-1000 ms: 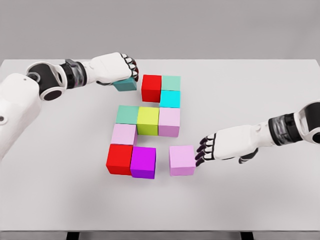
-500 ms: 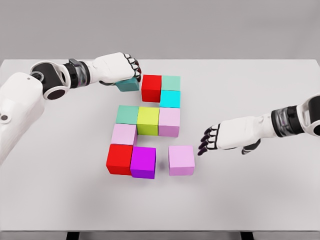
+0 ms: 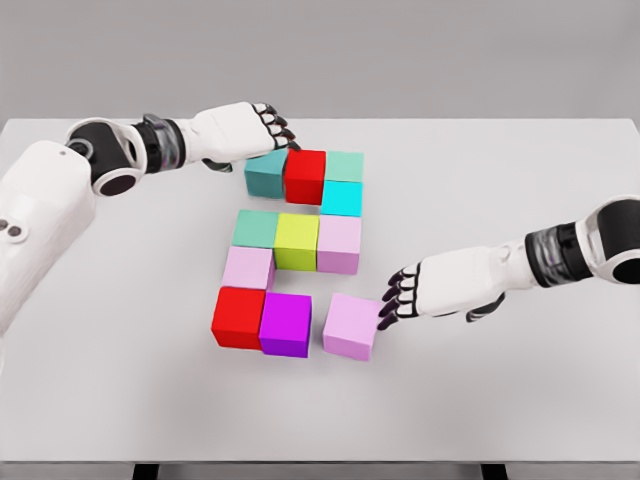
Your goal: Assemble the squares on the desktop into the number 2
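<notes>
- Your desk (image 3: pixel 520 180) is a flat, matte pale-grey slab; all blocks sit on it.
- Left hand (image 3: pixel 245 130): glossy white shell, dark fingers draped over the top edge of the dark teal cube (image 3: pixel 265 175); no closed grasp visible.
- Right hand (image 3: pixel 445 285): fingers loosely extended, dark tips touching the right face of the loose lilac cube (image 3: pixel 350 327), holding nothing.
- That smooth cube sits slightly skewed, just beside the purple cube (image 3: pixel 285 323).
- Teal cube touches the red cube (image 3: pixel 305 175) in the top row.
</notes>
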Action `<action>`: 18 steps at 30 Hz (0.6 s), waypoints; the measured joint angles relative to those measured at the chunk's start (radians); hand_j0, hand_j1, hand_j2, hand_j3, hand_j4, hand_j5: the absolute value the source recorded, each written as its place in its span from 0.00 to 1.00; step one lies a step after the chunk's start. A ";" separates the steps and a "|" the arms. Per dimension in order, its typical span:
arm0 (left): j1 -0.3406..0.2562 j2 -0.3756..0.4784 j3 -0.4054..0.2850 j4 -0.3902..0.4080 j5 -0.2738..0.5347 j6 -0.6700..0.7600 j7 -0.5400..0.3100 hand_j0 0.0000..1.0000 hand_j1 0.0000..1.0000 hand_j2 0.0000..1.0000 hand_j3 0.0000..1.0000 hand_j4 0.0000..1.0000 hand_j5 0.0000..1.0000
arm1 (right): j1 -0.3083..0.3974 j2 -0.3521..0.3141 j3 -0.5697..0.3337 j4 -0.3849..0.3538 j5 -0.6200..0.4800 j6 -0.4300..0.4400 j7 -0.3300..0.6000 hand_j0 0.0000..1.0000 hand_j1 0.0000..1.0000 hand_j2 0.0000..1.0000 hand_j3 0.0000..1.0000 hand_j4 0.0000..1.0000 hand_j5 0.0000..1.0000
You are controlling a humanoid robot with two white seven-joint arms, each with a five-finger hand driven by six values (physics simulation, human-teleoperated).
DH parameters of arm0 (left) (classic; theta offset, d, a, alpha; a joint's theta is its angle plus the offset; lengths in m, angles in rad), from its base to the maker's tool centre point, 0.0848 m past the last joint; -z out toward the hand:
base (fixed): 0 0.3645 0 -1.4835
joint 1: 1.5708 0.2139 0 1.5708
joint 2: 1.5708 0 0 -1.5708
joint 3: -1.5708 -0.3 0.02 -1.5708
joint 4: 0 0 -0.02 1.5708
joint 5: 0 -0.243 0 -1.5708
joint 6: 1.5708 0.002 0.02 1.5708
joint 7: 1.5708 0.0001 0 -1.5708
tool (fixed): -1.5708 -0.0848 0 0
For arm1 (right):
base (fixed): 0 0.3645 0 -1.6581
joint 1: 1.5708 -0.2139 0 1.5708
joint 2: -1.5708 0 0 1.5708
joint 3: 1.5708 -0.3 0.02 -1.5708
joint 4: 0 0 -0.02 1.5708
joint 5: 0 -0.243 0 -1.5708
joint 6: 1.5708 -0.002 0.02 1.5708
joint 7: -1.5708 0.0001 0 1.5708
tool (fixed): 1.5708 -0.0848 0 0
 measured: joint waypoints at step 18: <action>-0.009 0.040 0.065 0.065 0.016 0.000 0.005 1.00 1.00 1.00 1.00 1.00 1.00 | 0.000 0.004 -0.001 0.020 0.005 0.000 0.000 0.99 0.99 0.99 0.99 0.99 0.99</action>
